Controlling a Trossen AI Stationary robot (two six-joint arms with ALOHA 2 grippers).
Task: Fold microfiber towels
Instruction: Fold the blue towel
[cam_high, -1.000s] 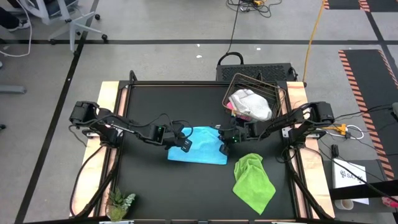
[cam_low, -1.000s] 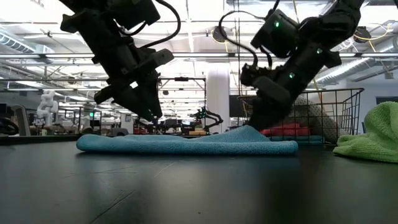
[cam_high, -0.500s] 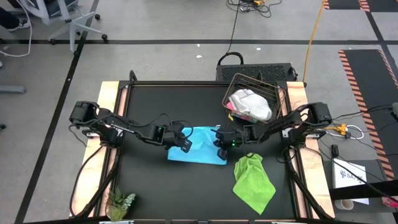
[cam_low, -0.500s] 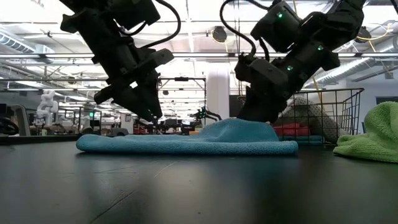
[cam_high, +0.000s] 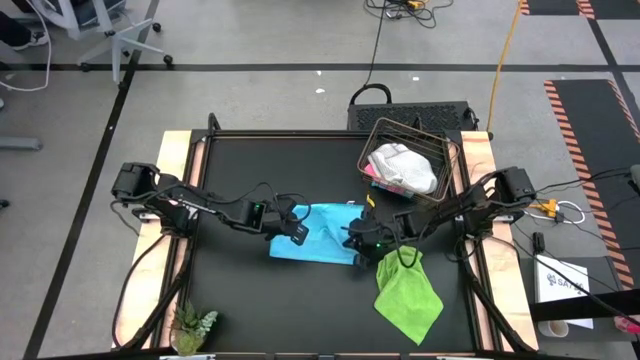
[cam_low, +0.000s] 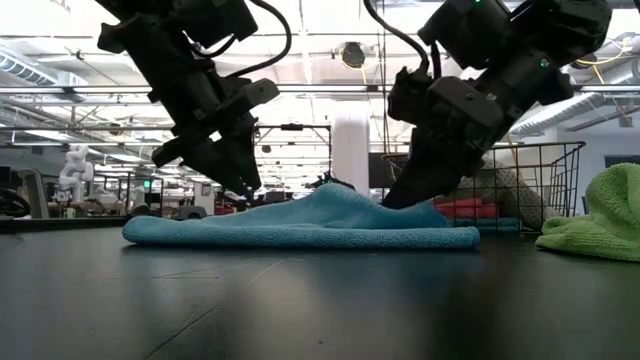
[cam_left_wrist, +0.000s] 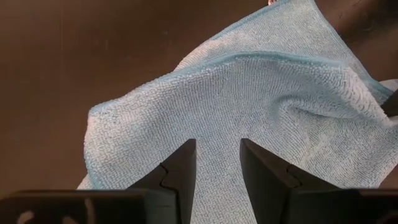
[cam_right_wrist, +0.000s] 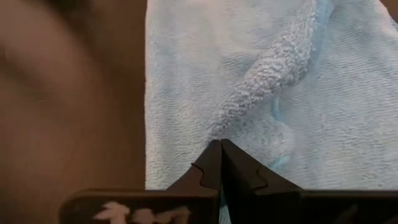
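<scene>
A light blue towel (cam_high: 315, 240) lies on the black table's middle, with a second layer's edge (cam_left_wrist: 249, 56) showing across it. In the low view its middle stands up in a hump (cam_low: 335, 195). My left gripper (cam_high: 298, 230) stands open just over the towel's left part, with cloth showing between its fingers (cam_left_wrist: 183, 165). I cannot tell whether it touches the cloth. My right gripper (cam_high: 352, 240) is at the towel's right part, shut on the cloth. My right gripper pinches a raised ridge of the towel's top layer (cam_right_wrist: 239, 118) between its two shut fingertips, near the towel's right end. The fingers slant down from the table's right side. The ridge runs away from the tips, and the rest of the towel lies on the table.
A wire basket (cam_high: 445, 150) at the far right holds a white towel (cam_high: 405, 170) and a pink one (cam_high: 370, 172). A crumpled lime green towel (cam_high: 408, 295) lies at the near right, close to my right arm. A small plant (cam_high: 195, 325) stands at the near left corner.
My right gripper has gone toward the table's near edge and a little left, staying shut and dragging the towel's right part with it. The cloth has bunched into a hump in the middle. The towel's left end has stayed flat.
</scene>
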